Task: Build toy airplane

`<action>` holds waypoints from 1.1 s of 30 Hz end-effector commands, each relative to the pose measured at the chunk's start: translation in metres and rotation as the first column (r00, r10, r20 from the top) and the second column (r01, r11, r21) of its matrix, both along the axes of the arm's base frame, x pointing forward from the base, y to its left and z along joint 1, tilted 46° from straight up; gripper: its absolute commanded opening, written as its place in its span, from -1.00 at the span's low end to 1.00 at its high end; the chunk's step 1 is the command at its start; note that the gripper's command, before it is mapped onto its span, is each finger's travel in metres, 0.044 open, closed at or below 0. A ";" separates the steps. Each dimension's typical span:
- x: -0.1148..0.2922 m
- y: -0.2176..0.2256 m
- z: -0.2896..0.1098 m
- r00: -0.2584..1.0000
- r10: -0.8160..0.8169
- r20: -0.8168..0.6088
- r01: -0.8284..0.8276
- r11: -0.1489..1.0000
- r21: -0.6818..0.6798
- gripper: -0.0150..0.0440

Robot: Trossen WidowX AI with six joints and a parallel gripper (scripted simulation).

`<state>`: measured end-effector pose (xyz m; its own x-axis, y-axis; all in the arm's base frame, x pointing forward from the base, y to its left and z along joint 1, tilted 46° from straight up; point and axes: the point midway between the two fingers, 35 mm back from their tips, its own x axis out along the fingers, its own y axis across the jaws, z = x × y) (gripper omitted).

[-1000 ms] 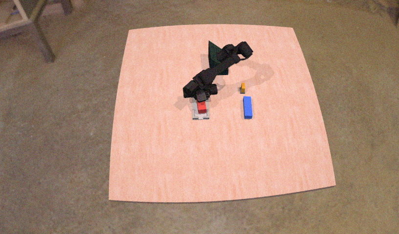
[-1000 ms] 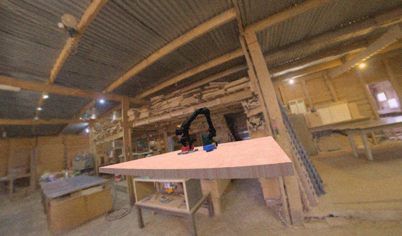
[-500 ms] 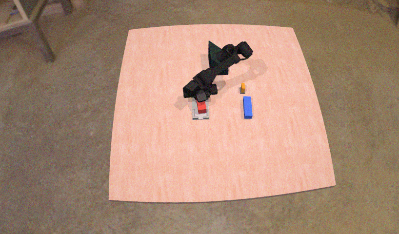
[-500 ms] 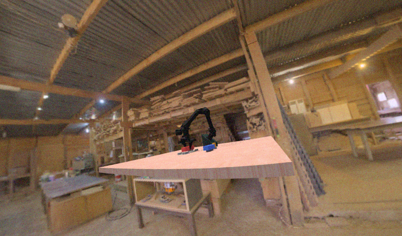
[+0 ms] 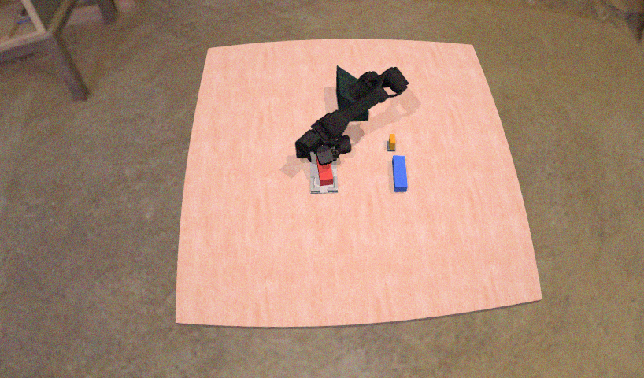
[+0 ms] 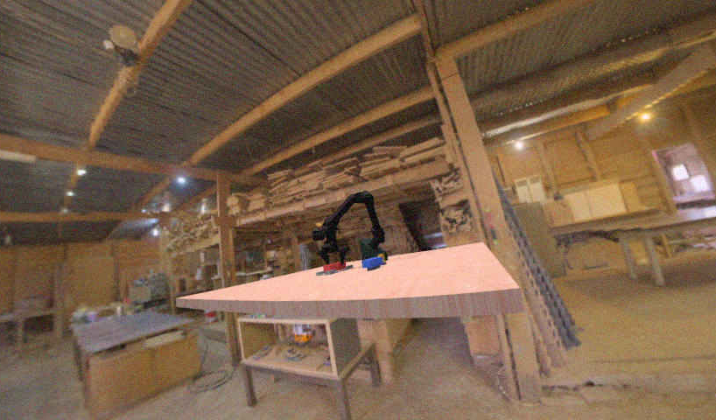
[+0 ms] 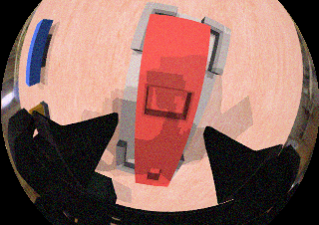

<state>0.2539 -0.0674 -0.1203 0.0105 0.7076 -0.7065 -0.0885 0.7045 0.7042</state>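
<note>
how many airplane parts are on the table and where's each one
3. The red fuselage lies in the grey cradle, under the open gripper. The blue wing lies loose on the table to the side, and the small orange tail fin just beyond it. None looks hidden.

The arm (image 5: 349,112) is matte black and blocky-jointed on a dark green base (image 5: 344,87); its gripper (image 7: 159,165) fingers look plain black, with blurred detail.
</note>
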 end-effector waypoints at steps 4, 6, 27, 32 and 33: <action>0.001 -0.002 0.002 1.000 0.000 0.001 0.000 1.000 -0.001 1.00; 0.003 -0.020 0.016 1.000 -0.003 -0.001 0.003 1.000 -0.004 1.00; 0.001 -0.075 0.069 0.988 -0.111 -0.107 0.111 0.994 -0.007 1.00; 0.016 -0.063 0.085 0.987 -0.116 -0.109 0.114 0.993 -0.020 1.00; 0.025 -0.054 0.096 0.987 -0.119 -0.109 0.117 0.993 -0.028 1.00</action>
